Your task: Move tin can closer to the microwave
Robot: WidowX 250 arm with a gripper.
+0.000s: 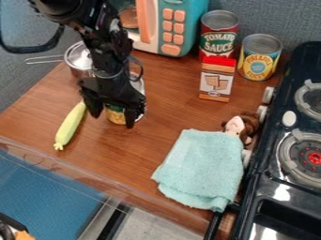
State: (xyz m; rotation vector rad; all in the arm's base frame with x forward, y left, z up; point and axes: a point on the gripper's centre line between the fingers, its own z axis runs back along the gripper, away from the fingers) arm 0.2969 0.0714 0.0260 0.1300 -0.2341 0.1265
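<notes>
**Brown counter point(166, 105), gripper point(113, 120) open at the can point(115, 116)**

Seen from mid-counter, the microwave point(173, 28) stands at 12 o'clock, the stove point(273, 177) at 3, the towel point(203, 171) at 5. The can sits at 9, between the pot point(78, 58) and the squash point(70, 124) but nearer centre. The gripper's fingers hang spread around it; contact I can't tell.
</notes>
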